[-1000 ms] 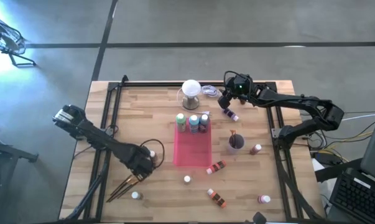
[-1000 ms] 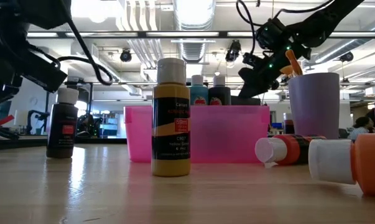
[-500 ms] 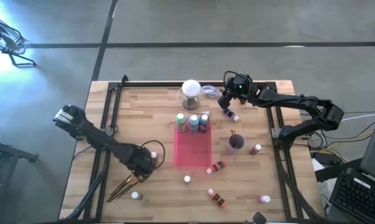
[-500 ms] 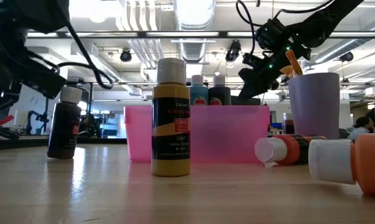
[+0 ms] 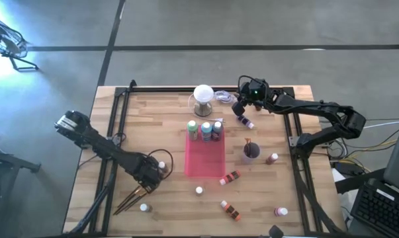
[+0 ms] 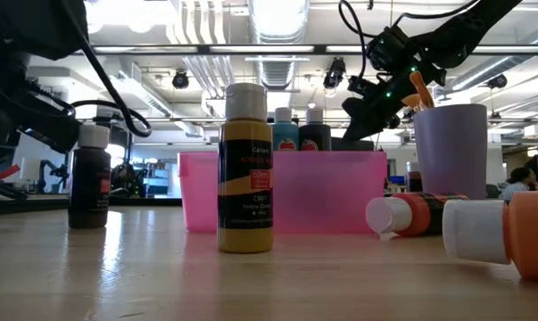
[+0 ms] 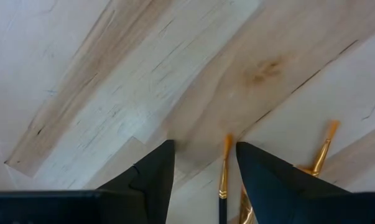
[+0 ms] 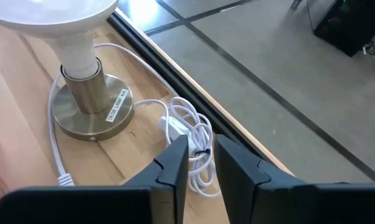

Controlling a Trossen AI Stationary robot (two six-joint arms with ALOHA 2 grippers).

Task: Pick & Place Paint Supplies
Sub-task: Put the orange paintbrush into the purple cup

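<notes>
My left gripper hangs open just above the wood at the near left, and touches nothing. Its wrist view shows the tips of thin brown-handled brushes lying on the table; they also show in the high view. A dark white-capped bottle stands upright just right of it. My right gripper hovers at the far right with its fingers a narrow gap apart. It is empty, and a purple bottle lies beside it. Three bottles stand in the pink tray's far end.
A lilac cup holding a brush stands right of the tray. Small bottles are scattered near the front: yellow, orange, another orange, brown, pink. A white ball-topped stand and its cable sit at the far edge.
The dark bottle beside my left gripper tipped a little and now stands upright again. My left gripper has come down slightly beside it.
</notes>
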